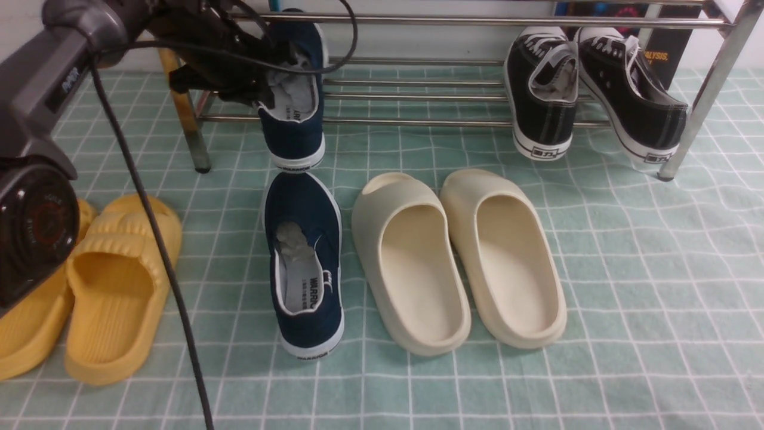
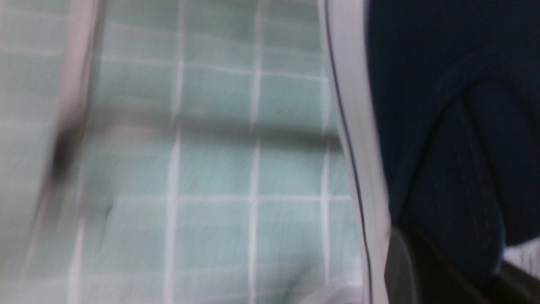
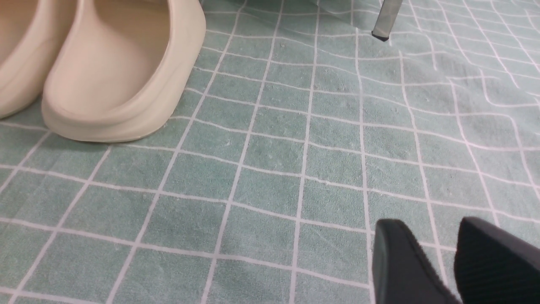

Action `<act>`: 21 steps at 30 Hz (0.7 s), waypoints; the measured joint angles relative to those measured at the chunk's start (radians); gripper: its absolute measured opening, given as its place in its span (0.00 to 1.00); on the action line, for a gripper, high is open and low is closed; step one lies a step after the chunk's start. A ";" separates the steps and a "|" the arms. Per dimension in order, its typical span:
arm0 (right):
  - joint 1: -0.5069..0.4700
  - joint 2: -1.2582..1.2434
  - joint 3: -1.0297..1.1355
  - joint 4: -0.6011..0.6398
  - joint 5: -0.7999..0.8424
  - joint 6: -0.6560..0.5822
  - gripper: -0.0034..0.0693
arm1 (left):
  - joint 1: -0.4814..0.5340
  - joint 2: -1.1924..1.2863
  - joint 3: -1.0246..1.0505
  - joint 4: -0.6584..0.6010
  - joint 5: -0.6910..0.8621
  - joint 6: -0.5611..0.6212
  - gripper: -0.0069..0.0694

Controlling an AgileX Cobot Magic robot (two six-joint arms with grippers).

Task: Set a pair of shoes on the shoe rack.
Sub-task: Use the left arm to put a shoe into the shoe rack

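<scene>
We judge that we are placing the first navy shoe point(image 1: 292, 140), at the upper left of the frame, on the shoe rack point(image 1: 418, 123); our left tool point(image 1: 276, 83) pinches its side. Next we should settle it on the bars, then release and fetch its mate point(image 1: 305, 331), lower down, left of centre. Both toes point to the frame's top, heels towards us; each long axis runs roughly up and down, the mate's leaning slightly.
</scene>
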 joint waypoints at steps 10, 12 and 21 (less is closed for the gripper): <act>0.000 0.000 0.000 0.000 0.000 0.000 0.38 | -0.014 0.013 -0.010 0.013 -0.001 0.036 0.10; 0.000 0.000 0.000 0.000 0.000 0.000 0.38 | -0.016 0.013 -0.010 0.013 -0.026 0.030 0.10; 0.000 0.000 0.000 0.000 0.000 0.000 0.38 | -0.017 0.014 -0.010 0.018 -0.126 0.011 0.15</act>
